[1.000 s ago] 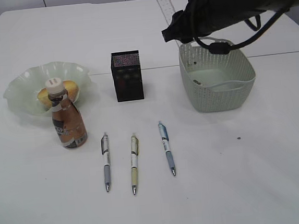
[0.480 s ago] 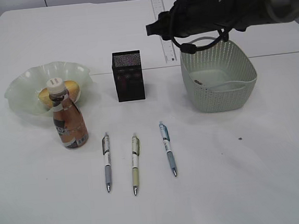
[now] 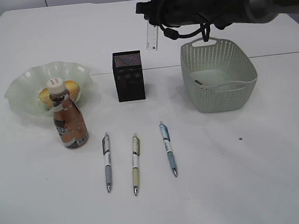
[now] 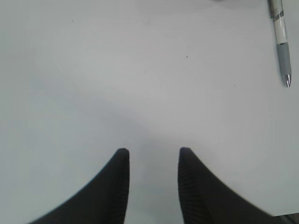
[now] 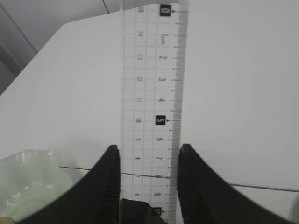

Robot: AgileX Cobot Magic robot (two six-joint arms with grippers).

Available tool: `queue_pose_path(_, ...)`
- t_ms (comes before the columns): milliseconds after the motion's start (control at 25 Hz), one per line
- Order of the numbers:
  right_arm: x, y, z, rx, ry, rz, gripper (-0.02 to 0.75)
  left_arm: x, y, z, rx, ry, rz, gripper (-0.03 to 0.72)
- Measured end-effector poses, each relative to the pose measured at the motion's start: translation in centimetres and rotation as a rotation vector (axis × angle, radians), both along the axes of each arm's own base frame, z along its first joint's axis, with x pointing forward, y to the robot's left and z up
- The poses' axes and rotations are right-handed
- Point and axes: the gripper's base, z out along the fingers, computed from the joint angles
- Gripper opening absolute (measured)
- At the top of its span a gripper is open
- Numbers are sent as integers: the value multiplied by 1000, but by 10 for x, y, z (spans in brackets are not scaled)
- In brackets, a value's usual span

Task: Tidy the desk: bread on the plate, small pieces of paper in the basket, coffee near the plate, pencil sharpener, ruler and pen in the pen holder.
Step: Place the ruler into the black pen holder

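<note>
My right gripper [image 3: 150, 15] is shut on the clear ruler [image 3: 152, 38], which hangs upright in the air just right of and behind the black mesh pen holder [image 3: 129, 75]. In the right wrist view the ruler [image 5: 152, 93] spans the gap between the fingers of the right gripper [image 5: 148, 148], and the pen holder's top [image 5: 140, 212] lies below it. The bread [image 3: 71, 88] is on the green plate [image 3: 26, 83], with the coffee [image 3: 69, 121] standing in front. Three pens [image 3: 135, 163] lie on the desk. My left gripper [image 4: 152, 150] hovers open over bare desk near a pen [image 4: 281, 39]. The pencil sharpener is out of view.
The grey-green basket [image 3: 241, 57] stands right of the pen holder, under my right arm; a small dark scrap [image 3: 196, 81] lies on its floor. A thin seam [image 3: 280, 54] crosses the desk behind the pen holder and basket.
My right arm has swung left with the ruler, from over the basket's far rim to a spot beside the pen holder. The left gripper has not visibly changed.
</note>
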Motion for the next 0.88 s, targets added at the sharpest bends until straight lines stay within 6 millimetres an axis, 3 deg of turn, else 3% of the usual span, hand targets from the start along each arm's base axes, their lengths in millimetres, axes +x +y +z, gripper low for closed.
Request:
queue_pose_path(520, 4, 12, 3, 50, 8, 29, 270, 0, 0, 0, -5, 1, 2, 259)
queue_pose_path(880, 4, 18, 4, -87, -33, 149, 270, 0, -1, 0, -7, 1, 2, 258)
